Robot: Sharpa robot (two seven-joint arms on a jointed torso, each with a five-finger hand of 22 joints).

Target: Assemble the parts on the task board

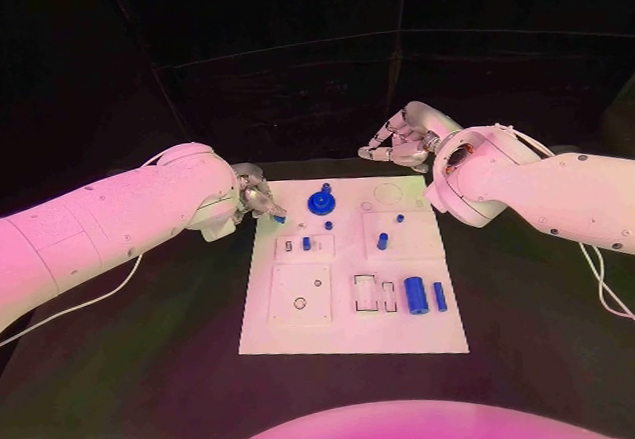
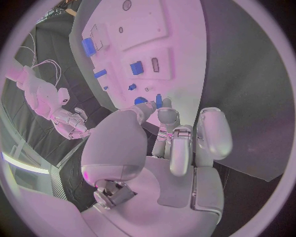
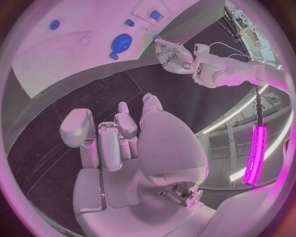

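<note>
The white task board (image 1: 353, 327) lies in the middle of the black table. A blue gear (image 1: 321, 201) stands near its far edge, with several small blue pegs (image 1: 383, 241) behind the middle and two blue cylinders (image 1: 414, 295) at the near right. My left hand (image 1: 254, 201) hovers over the board's far left corner and pinches a small blue part (image 2: 159, 101) between thumb and finger, just left of the gear (image 2: 140, 100). My right hand (image 1: 400, 139) hangs over the bare table behind the board's far right corner, fingers loosely bent and holding nothing.
Square white insets (image 1: 301, 296) with holes and slots occupy the board's left and middle. Black table (image 1: 124, 372) surrounds the board on every side. My right arm (image 1: 547, 195) reaches over the table to the right of the board.
</note>
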